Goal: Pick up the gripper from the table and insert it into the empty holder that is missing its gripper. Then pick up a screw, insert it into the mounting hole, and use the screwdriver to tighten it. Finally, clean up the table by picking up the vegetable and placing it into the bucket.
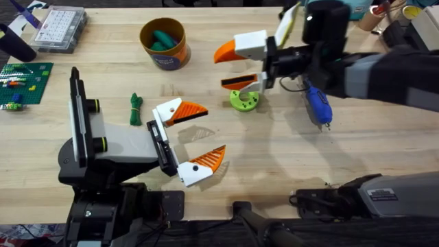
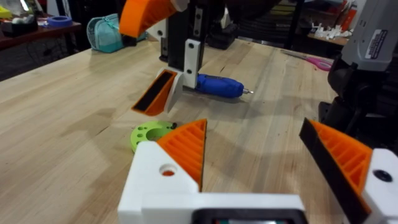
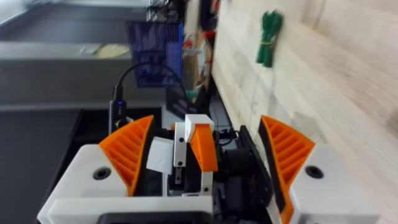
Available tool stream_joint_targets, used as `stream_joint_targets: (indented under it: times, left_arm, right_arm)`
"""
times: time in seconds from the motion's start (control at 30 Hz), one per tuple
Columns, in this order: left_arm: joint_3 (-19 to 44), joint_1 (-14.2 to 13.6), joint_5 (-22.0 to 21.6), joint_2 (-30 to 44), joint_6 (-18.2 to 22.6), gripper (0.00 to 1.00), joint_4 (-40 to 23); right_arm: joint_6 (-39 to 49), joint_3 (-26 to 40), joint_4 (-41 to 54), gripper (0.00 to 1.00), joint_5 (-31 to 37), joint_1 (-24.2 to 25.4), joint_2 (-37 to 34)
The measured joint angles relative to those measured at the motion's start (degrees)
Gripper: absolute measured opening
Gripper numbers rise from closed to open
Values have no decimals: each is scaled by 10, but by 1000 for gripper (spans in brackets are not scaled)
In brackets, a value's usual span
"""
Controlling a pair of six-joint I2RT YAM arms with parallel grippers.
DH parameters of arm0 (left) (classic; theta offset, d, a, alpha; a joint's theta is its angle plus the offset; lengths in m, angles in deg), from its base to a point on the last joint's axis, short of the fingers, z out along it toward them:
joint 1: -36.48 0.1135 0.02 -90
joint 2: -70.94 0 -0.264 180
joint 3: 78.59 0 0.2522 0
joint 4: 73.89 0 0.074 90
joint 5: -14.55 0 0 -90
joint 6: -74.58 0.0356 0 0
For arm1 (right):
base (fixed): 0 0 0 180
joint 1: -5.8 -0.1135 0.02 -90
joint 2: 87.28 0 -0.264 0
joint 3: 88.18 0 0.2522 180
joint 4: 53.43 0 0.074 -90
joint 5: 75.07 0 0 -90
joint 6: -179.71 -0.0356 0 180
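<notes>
From above, the left gripper (image 1: 199,135) hovers wide open and empty near the vegetable (image 1: 136,109); the bucket (image 1: 164,42) stands well beyond; the screwdriver (image 1: 317,103) lies by the holder (image 1: 269,67). In the left wrist view, a fitted finger tilts over a green ring (image 2: 148,134); seating looks unsure. In the right wrist view, the right gripper (image 3: 204,149) gapes, empty.

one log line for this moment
left gripper open | right gripper open | screwdriver lying on table | vegetable on table, outside bucket
</notes>
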Motion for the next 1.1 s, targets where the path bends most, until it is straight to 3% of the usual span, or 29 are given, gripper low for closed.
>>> stream_joint_targets:
  times: [0.57,1.1]
  left_arm:
    - [2,0,-3,2,0,990,-7]
    - [2,0,-3,2,0,990,-7]
  right_arm:
    - [101,-1,39,977,-77,10,7]
    - [125,-64,-25,977,-36,-23,7]
